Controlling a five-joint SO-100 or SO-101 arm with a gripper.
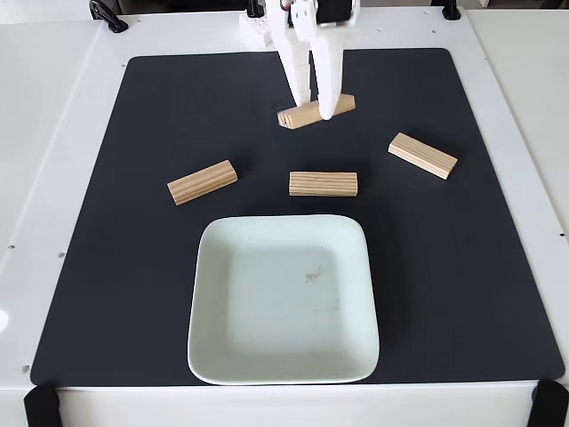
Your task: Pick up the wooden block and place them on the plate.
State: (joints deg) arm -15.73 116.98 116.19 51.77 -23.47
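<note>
In the fixed view, the white two-finger gripper (pixel 314 105) straddles a pale striped wooden block (pixel 300 116) at the far middle of the black mat (pixel 107 267); whether it pinches is unclear. One finger covers the block's right part. The arm is cut off above.

White table (pixel 53 133) carrying a black mat (pixel 142 294); on the mat: mint-white plate (pixel 222 356) near the front, three wooden blocks (pixel 203 182) (pixel 323 184) (pixel 422 156) in a row behind it, a fourth block (pixel 298 116) farther back
</note>
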